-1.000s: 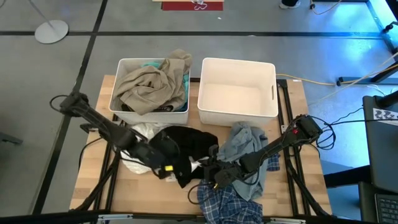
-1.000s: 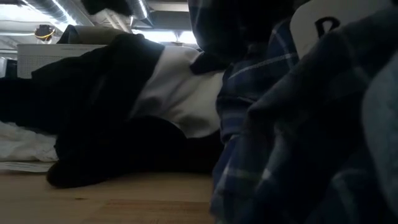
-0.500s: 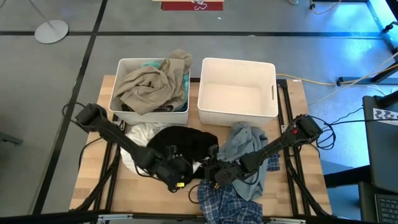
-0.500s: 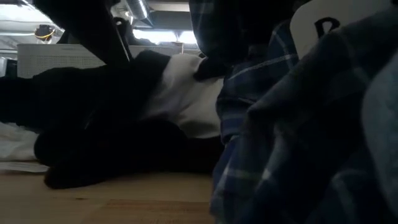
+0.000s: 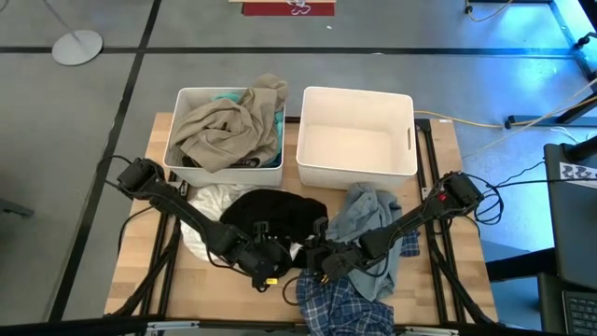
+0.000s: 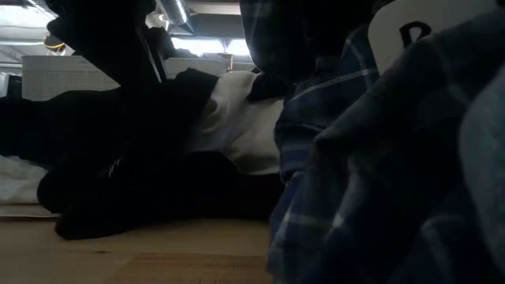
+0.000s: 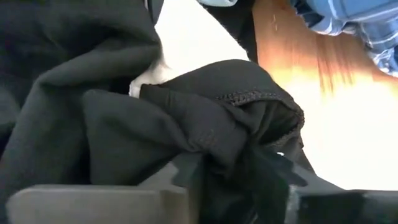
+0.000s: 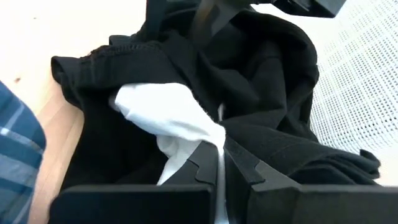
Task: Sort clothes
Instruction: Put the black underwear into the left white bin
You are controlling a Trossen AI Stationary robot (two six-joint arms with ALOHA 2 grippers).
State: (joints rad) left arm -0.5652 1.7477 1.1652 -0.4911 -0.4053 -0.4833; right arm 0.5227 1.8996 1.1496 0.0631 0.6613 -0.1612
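I've got the left end effector [image 5: 270,264] low on the near middle of the bench [image 5: 140,271], its fingers [image 7: 186,171] pinching a fold of the black garment [image 5: 275,213]. The right end effector [image 5: 322,261], just right of it, is clamped on a white garment [image 8: 168,115] poking from the black heap. Blue plaid shirt [image 5: 345,308] lies at the near edge, beige clothes [image 5: 224,121] in the far left bin [image 5: 182,98].

dim low view, blown-out wrist glare
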